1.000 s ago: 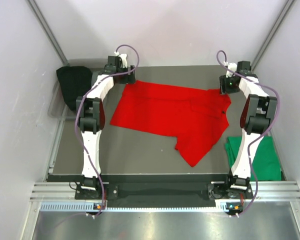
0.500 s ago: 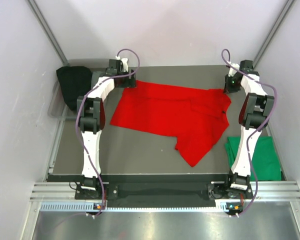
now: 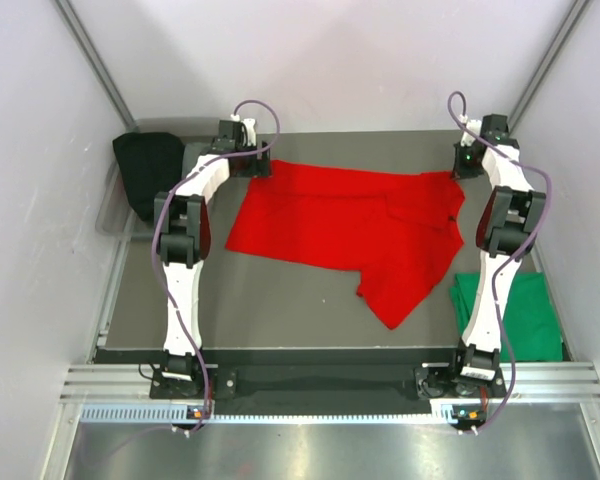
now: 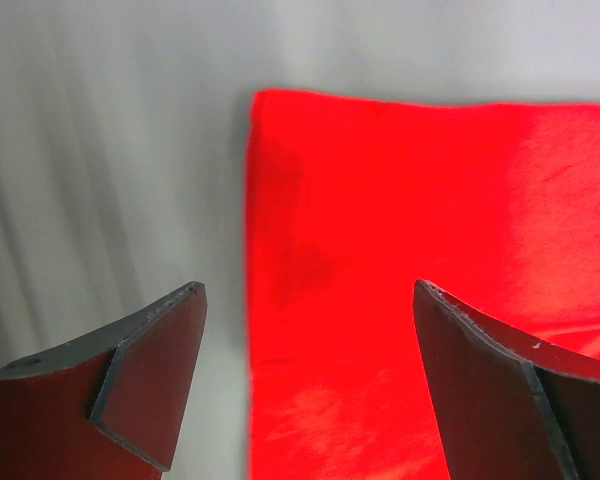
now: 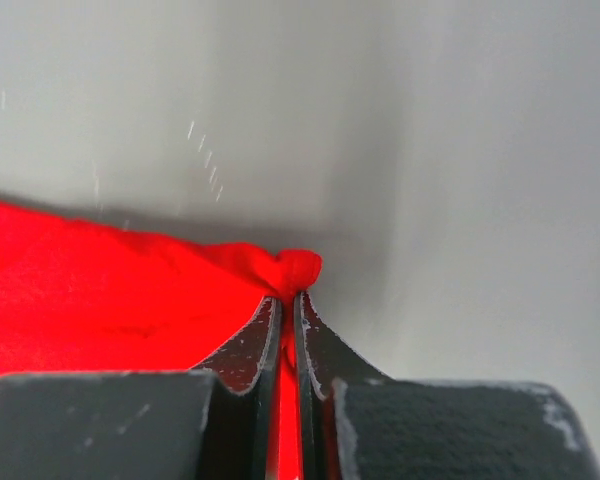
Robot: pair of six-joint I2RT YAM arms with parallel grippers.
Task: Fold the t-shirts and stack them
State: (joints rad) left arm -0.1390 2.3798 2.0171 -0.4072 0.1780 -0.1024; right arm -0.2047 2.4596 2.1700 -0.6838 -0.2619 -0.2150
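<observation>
Top external: bright red cloth t-shirt (image 3: 350,225) lies spread on the dark table (image 3: 270,300), with the emerald green t-shirt (image 3: 530,320) at its near right. Right gripper (image 5: 288,300) has just pinched the red shirt's far right corner, a grip the right wrist view confirms. Left gripper (image 4: 308,288) gapes wide over the far left corner, so the fold likely waits on it.

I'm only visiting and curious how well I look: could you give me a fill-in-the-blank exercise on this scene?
The right gripper is ___ on a far corner of the red t-shirt.
The left gripper hangs ___ above the red t-shirt's other far corner.
The green t-shirt lies on the near ___ side of the table.
Missing: shut; open; right.
</observation>
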